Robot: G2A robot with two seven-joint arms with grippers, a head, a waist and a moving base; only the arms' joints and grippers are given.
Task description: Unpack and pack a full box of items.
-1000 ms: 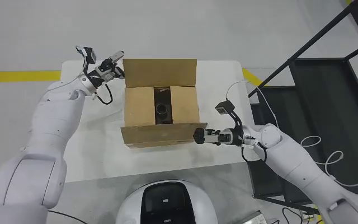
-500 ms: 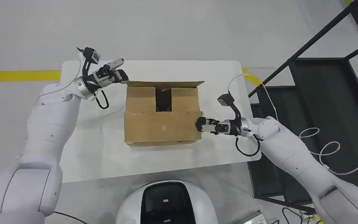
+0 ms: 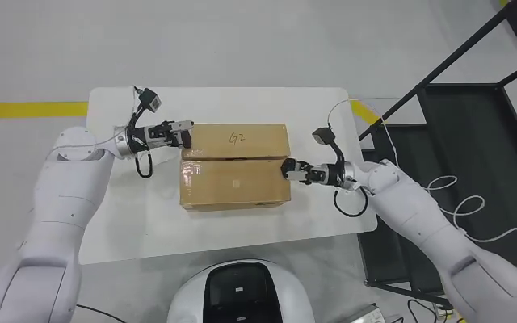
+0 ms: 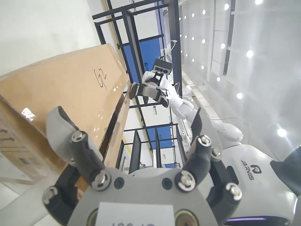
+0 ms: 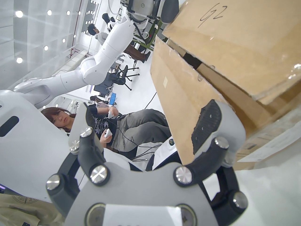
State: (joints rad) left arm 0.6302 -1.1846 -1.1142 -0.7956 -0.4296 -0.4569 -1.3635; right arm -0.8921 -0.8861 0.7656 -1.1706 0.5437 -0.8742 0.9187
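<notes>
Closed box (image 3: 234,174) flanked by both parted jaws

The box (image 3: 234,184) is showing plain tan, with a black scrawl on its far flap. Under the box, the table (image 3: 137,226) is reading white. Left of the box, the floor stripe (image 3: 40,109) is showing yellow; right of it, the rack (image 3: 460,113) is showing black.

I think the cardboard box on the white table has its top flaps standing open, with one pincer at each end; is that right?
Not quite: the top view shows the flaps of the cardboard box folded down over its top. It sits on the white table, with the left pincer and right pincer at opposite ends.
</notes>
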